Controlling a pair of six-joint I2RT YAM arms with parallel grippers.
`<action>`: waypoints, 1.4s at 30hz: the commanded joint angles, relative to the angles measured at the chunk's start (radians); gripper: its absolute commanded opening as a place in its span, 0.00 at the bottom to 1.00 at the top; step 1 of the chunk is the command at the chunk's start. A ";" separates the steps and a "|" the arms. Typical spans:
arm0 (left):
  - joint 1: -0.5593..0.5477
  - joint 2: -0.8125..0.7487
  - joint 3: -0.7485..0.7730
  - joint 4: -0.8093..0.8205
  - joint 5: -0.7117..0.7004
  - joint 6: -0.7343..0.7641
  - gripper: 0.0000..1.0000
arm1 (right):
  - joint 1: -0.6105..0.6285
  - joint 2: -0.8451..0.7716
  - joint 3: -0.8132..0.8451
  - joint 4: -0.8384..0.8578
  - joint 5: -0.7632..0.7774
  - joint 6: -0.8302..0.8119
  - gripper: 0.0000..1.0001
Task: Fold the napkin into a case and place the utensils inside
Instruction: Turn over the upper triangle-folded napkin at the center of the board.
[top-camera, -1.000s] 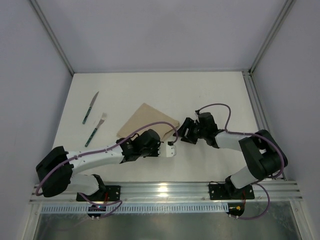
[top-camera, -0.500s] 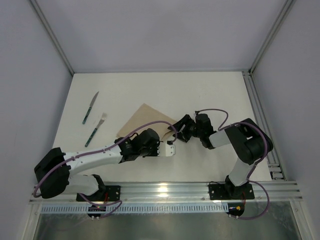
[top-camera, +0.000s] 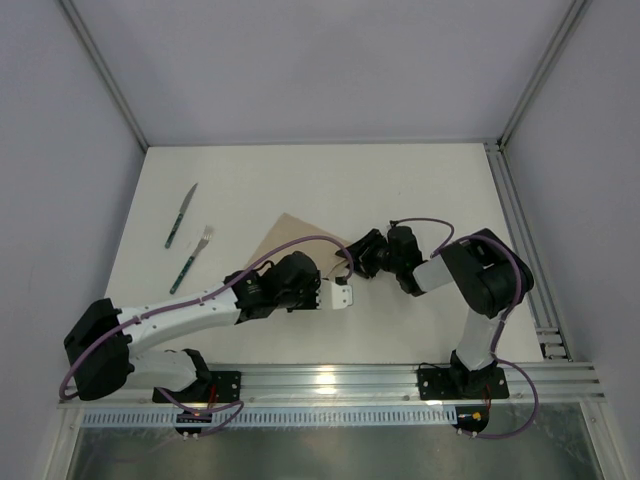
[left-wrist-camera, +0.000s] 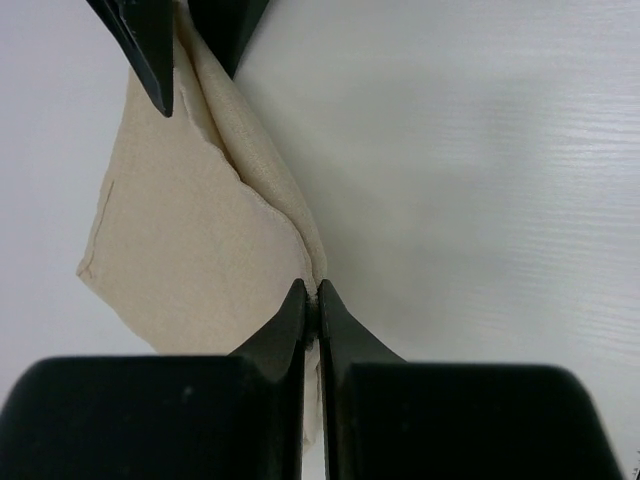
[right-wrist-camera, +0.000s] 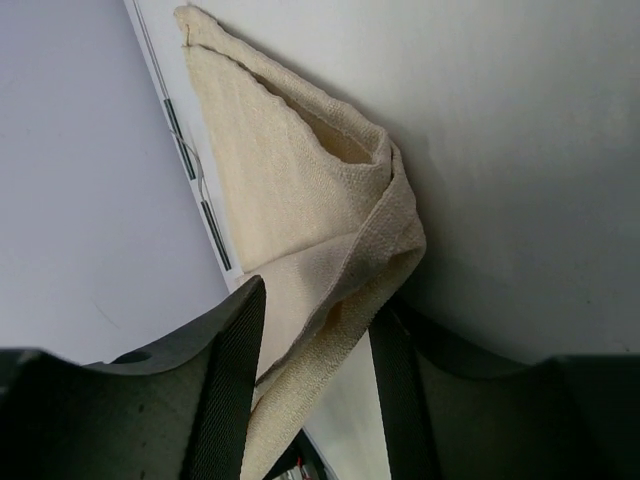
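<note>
A lab test cell: white table, aluminium rail, plain walls.

Left arm and right arm crowd napkin, knife and fork seemingly unobstructed at left

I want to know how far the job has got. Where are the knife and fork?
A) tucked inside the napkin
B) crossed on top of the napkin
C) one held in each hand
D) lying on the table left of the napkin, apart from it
D: the knife and fork lie side by side on the bare table, left of the napkin and not touching it.
</note>
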 joint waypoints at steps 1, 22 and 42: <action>0.003 -0.034 -0.007 -0.028 0.084 -0.016 0.00 | 0.004 0.050 -0.003 -0.106 0.098 -0.045 0.49; 0.005 0.007 -0.094 -0.072 0.276 -0.001 0.09 | 0.003 0.015 0.006 -0.060 0.051 -0.108 0.04; 0.075 -0.016 -0.082 -0.145 0.316 0.004 0.45 | -0.013 -0.145 0.055 -0.248 0.019 -0.350 0.04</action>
